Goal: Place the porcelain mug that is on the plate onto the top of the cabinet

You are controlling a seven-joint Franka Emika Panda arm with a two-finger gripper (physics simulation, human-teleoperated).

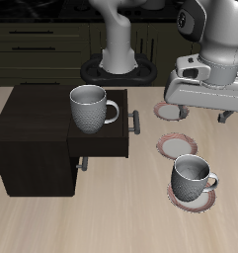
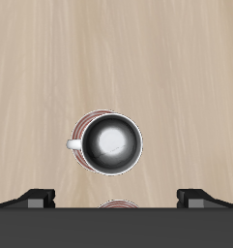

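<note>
The porcelain mug (image 1: 193, 177) stands upright on the plate (image 1: 180, 201) near the surface's front edge, well apart from the cabinet (image 1: 37, 133). Beyond it the gripper (image 1: 202, 96) hangs empty with jaws apart, apparently not yet lined up for a descent, judging by how the wrist view shows the mug ahead of the jaws.

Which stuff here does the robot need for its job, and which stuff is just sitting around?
Needed for the job:
- porcelain mug
- plate under that mug
- cabinet, where the mug goes on top
- gripper, above the table

Just sitting around:
- other mug, in the cabinet's open drawer
- empty plate
- another plate, partly hidden behind the gripper
</note>
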